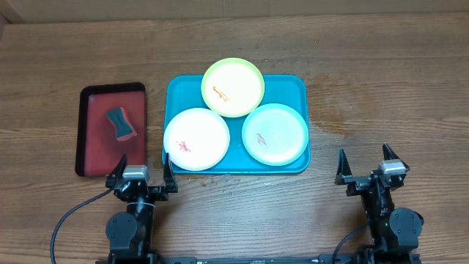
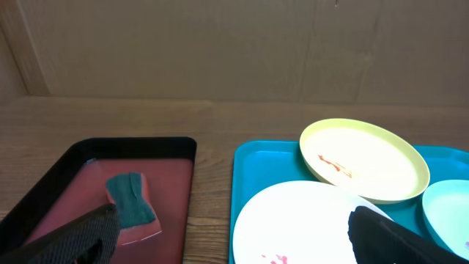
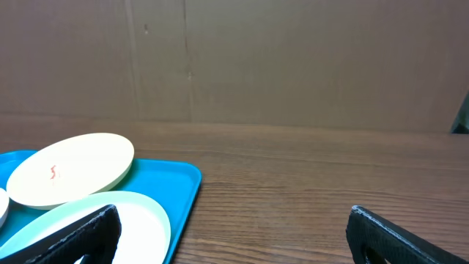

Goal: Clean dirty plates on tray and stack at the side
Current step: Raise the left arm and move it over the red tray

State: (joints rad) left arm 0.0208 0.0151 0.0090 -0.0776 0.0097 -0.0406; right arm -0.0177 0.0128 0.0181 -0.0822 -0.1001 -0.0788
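A turquoise tray (image 1: 297, 86) lies mid-table and holds three plates. The yellow-green plate (image 1: 233, 86) leans on the far rim, with an orange smear. The white plate (image 1: 196, 139) sits front left with red spots. The pale mint plate (image 1: 275, 133) sits front right with a purple smear. My left gripper (image 1: 143, 171) is open and empty, near the table's front edge, just left of the tray's front corner. My right gripper (image 1: 364, 167) is open and empty, right of the tray. The left wrist view shows the white plate (image 2: 308, 220) and yellow-green plate (image 2: 364, 158). The right wrist view shows the mint plate (image 3: 139, 220).
A dark red, black-rimmed tray (image 1: 95, 139) lies left of the turquoise tray and holds a teal-and-red sponge (image 1: 121, 125), also shown in the left wrist view (image 2: 133, 202). Bare wooden table (image 1: 381, 95) lies right of the turquoise tray. A cardboard wall stands behind.
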